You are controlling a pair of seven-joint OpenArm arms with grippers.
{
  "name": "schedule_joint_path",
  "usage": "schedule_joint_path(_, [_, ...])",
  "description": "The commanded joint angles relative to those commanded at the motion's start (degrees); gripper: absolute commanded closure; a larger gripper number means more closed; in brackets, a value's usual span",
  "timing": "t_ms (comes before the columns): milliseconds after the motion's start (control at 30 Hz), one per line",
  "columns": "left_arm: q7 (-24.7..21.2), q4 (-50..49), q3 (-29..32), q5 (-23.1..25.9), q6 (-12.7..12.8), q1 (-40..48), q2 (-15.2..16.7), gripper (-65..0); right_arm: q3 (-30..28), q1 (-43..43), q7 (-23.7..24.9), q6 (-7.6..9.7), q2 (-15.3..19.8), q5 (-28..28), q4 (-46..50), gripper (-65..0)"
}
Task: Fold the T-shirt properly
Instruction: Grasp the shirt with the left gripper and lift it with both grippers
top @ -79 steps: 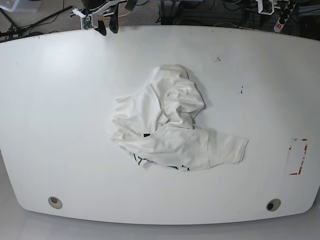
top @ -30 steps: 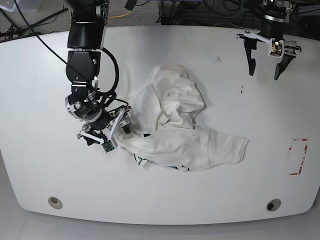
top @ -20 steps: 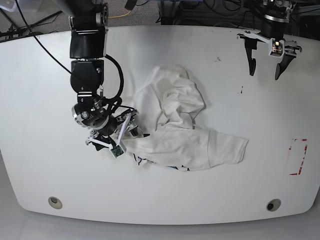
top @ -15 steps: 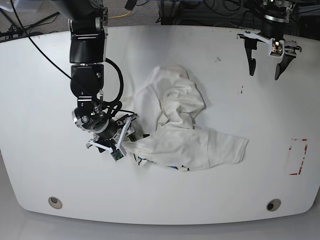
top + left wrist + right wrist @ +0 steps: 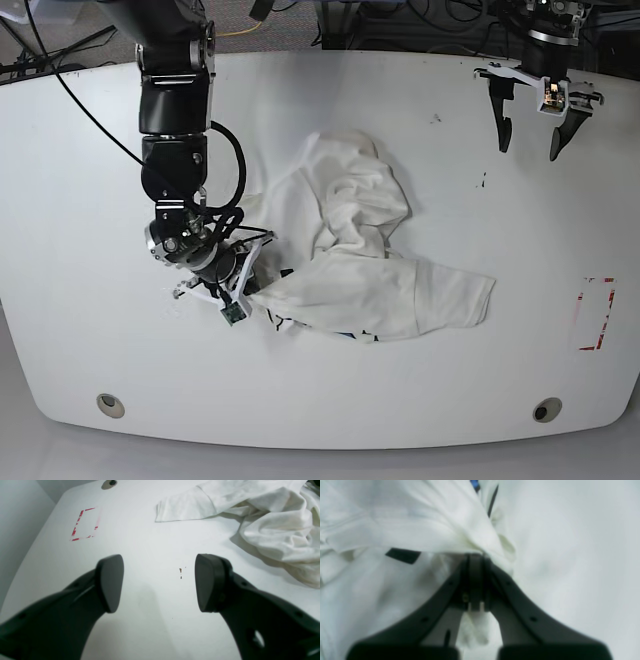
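Note:
The white T-shirt (image 5: 350, 250) lies crumpled in the middle of the white table (image 5: 90, 180), one sleeve stretched to the right. A little dark and blue print shows at its lower edge. My right gripper (image 5: 251, 289) is at the shirt's left edge. In the right wrist view this gripper (image 5: 475, 561) is shut on a fold of the shirt (image 5: 420, 530), next to a black label (image 5: 402, 555). My left gripper (image 5: 528, 142) hangs open and empty over the table's far right. In the left wrist view its jaws (image 5: 160, 582) are wide apart above bare table, and the shirt (image 5: 270, 522) lies further ahead.
A red tape rectangle (image 5: 597, 313) marks the table's right side and also shows in the left wrist view (image 5: 83, 523). Two round holes (image 5: 111, 404) (image 5: 546, 409) sit near the front edge. Small dark marks (image 5: 483, 181) dot the tabletop below the left gripper.
The right arm came in from the back, lowered to the shirt's left edge and its gripper closed on the fabric. The left arm appeared at the far right and has held still.

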Motion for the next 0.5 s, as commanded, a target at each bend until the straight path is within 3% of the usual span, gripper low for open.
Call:
schedule_joint_path(200, [3.0, 0.0, 3.2, 0.0, -0.1, -0.7, 0.0, -41.4, -0.2, 0.7, -4.5, 0.0, 0.0, 0.0, 11.8, 0.0])
schedule_joint_path(367, [4.0, -0.8, 10.6, 0.1, -0.2, -4.0, -0.3, -41.5, -0.3, 2.8, -5.5, 0.35, 0.0, 0.0, 18.5, 0.0])
schedule_joint_path(500, [9.3, -1.6, 16.4, 2.5, -0.2, -7.1, -0.3, -41.5, -0.3, 4.7, -5.5, 0.35, 0.0, 0.0, 21.0, 0.0])
